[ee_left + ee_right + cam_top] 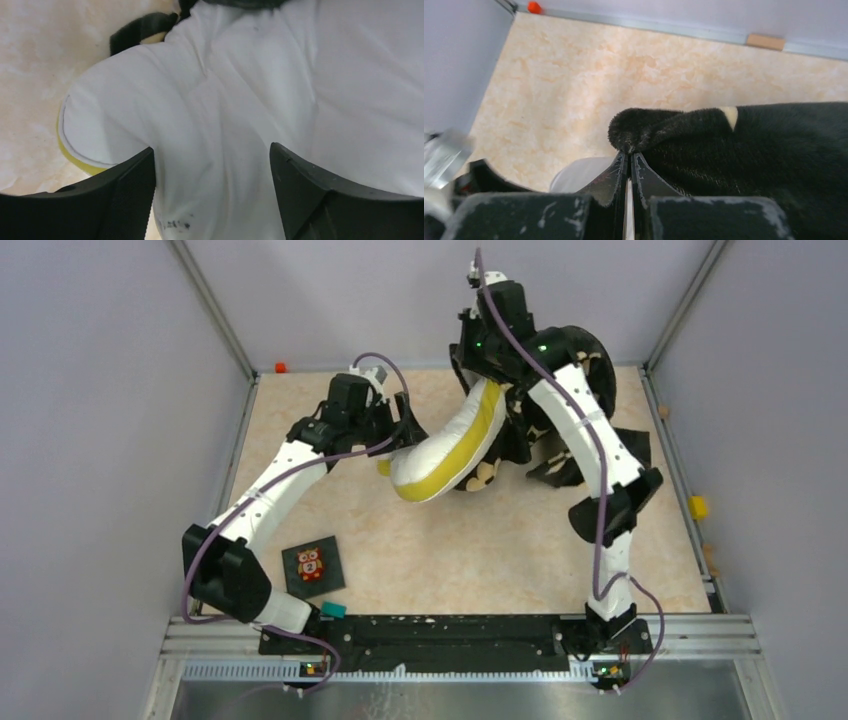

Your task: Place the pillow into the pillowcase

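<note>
The white pillow (440, 445) with its yellow band (462, 445) arches above the table between my two grippers. It fills the left wrist view (260, 95). My left gripper (405, 430) is open around the pillow's near left end, its fingers (127, 195) spread about the white fabric. The black pillowcase (570, 390) with cream motifs lies bunched at the back right. My right gripper (478, 368) is shut on a fold of the pillowcase's edge (644, 131) and holds it raised. The pillow's far end goes into the case by that grip.
A small dark owl-picture card (312, 565) lies at the near left. An orange block (281, 367) sits at the back left corner, a yellow block (698, 507) on the right rail. A tan block (765, 41) lies by the back wall.
</note>
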Motion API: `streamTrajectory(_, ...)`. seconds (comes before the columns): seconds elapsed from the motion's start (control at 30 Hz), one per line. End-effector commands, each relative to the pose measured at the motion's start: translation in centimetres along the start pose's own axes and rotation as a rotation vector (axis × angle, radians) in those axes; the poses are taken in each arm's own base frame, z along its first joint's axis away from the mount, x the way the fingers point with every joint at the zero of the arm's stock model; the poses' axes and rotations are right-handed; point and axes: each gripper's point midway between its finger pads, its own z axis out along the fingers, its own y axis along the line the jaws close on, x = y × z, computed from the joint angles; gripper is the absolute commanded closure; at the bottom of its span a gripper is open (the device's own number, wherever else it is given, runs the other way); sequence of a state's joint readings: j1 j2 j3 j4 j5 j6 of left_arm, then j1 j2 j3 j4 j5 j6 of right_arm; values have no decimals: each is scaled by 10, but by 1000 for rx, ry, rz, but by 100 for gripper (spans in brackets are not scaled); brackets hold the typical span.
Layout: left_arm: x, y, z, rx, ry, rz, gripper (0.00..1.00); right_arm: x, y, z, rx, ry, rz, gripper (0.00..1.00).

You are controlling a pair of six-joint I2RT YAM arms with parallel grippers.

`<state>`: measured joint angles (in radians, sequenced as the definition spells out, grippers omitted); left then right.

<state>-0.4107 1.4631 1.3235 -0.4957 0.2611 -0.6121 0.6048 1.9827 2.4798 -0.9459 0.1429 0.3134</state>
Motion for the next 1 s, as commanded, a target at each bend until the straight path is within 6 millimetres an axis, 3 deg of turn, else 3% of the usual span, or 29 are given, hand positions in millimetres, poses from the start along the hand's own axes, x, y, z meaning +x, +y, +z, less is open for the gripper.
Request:
streamTrajectory(0.0,-14,-50,-35,177,-5,130,8,60,13,71,-71,157,45,100)
streamTrajectory(0.03,-24,-54,-41,167,-43,146,2,67,9,80,-61,175,48,100)
streamTrajectory(0.2,-74,-75,-82,144,-251,272,1,76,-1,101,-43,194,70,100)
streamTrajectory(0.33,-88,-91,-103,171,-299,378,1,82,-6,107,-34,206,72,100)
streamTrajectory(0.47,-70,-80,-87,134,-200,477,1,85,-6,107,-38,206,76,100)
streamTrajectory(0.63,-30,-94,-70,214,-68,554,1,77,-5,109,-41,184,78,100)
streamTrajectory(0.83,-1,-79,-42,176,35,561,1,64,-3,104,-40,142,76,100)
streamTrajectory(0.93,3,-71,-29,151,49,538,15,52,-4,98,-33,109,73,100)
streamTrajectory(0.97,3,-68,-24,135,49,530,24,49,-2,95,-37,103,69,100)
